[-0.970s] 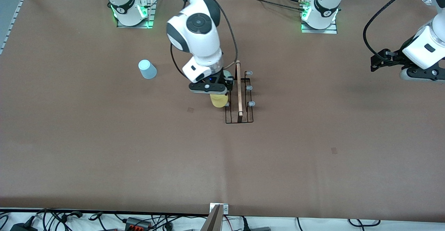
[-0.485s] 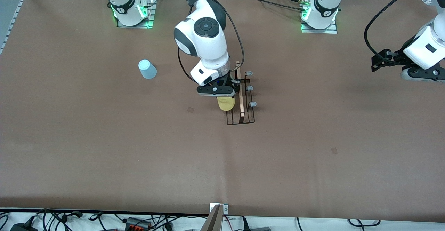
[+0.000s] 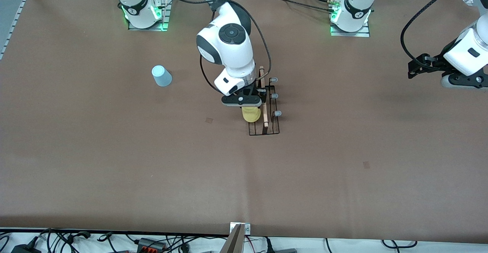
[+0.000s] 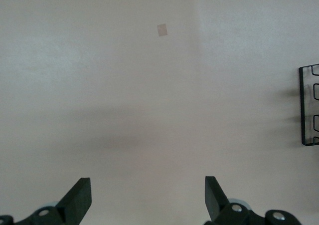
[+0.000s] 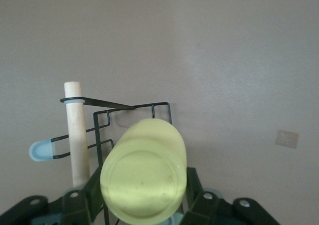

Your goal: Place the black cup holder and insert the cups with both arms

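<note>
1. The table (image 3: 114, 169) carries the black cup holder (image 3: 264, 125) near its middle, standing upright with its wooden handle (image 3: 263, 100) on top.
2. The right gripper (image 3: 249, 110) is over the holder's side toward the right arm's end — its fingers clamp the yellow cup (image 3: 251, 115), whose flat base faces the wrist camera (image 5: 142, 185).
3. The left gripper (image 3: 423, 65) waits over the left arm's end of the table, fingers (image 4: 77, 200) spread and holding nothing.
4. The light blue cup (image 3: 161, 76) stands well apart, toward the right arm's end.
5. Step in hand, as I judge it: seating the yellow cup on a peg — next, lower it squarely, then release.
</note>
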`<move>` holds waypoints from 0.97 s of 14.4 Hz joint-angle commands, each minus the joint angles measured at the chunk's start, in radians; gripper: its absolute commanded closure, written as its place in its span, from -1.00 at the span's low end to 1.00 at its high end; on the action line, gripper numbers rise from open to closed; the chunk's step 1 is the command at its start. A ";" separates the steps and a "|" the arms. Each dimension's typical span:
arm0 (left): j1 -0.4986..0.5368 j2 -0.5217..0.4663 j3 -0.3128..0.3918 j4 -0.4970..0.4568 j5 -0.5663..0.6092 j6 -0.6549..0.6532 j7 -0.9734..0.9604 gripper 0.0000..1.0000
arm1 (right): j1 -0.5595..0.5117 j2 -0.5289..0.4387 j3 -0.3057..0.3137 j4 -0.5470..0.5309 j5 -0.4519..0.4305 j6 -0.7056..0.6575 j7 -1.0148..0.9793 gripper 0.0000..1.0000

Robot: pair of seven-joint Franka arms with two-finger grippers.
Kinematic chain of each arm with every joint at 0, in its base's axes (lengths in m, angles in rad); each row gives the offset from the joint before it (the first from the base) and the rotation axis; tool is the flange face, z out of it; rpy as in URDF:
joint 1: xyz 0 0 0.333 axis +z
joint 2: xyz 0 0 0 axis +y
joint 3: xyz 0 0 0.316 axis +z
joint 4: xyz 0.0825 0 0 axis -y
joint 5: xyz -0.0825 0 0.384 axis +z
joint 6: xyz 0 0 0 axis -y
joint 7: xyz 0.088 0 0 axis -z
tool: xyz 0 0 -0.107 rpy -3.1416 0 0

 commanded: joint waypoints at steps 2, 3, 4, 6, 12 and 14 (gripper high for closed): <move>0.011 -0.017 -0.001 -0.008 -0.013 0.003 0.022 -1.00 | 0.014 0.006 -0.031 0.026 -0.020 -0.004 -0.003 -1.00; 0.011 -0.017 -0.001 -0.008 -0.013 0.001 0.022 -1.00 | 0.006 -0.009 -0.032 0.026 -0.019 -0.008 -0.004 -1.00; 0.011 -0.017 -0.001 -0.008 -0.013 0.001 0.022 -1.00 | -0.008 -0.038 -0.034 0.020 -0.017 -0.027 -0.006 -1.00; 0.011 -0.017 -0.001 -0.006 -0.013 0.001 0.022 -1.00 | -0.087 -0.118 -0.035 0.009 -0.013 -0.150 -0.055 -1.00; 0.009 -0.017 -0.006 -0.006 -0.013 0.001 0.022 -1.00 | -0.437 -0.370 -0.026 -0.004 0.035 -0.534 -0.433 -1.00; 0.009 -0.016 -0.007 -0.006 -0.013 0.003 0.022 -1.00 | -0.543 -0.422 -0.026 0.000 0.064 -0.600 -0.487 -1.00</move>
